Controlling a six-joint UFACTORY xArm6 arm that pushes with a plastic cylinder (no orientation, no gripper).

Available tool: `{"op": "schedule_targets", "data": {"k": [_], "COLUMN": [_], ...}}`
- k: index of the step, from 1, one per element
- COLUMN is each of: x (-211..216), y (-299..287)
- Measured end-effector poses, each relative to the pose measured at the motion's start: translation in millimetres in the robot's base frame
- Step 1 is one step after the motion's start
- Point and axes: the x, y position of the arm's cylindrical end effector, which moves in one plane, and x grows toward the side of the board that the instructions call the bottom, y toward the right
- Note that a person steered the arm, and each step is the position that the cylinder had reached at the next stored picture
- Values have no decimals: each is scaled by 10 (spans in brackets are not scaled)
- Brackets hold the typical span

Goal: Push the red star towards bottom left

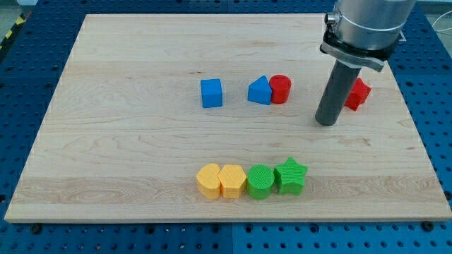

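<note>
The red star (359,94) sits near the right edge of the worktop (127,141), in its upper half, and is partly hidden behind the dark rod. My tip (325,123) rests on the worktop just to the lower left of the star, very close to it; whether they touch cannot be told. The tool is a plain rod with nothing that opens or closes, and it holds nothing.

Toward the middle of the worktop, a red cylinder (280,89) touches a blue triangular block (260,91), and a blue cube (211,93) stands apart further left.

Near the bottom edge, four blocks form a tight row: a yellow heart-like block (209,180), a yellow hexagonal block (232,181), a green cylinder (260,181) and a green star (290,176), each touching its neighbour.
</note>
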Motion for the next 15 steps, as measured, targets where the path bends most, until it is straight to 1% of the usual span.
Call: {"op": "schedule_targets", "data": {"k": [1, 4, 5, 10, 11, 12, 14, 15], "x": [-96, -570, -584, -564, -729, -778, -770, -666], "y": [14, 14, 95, 963, 963, 1091, 1520, 1509]}}
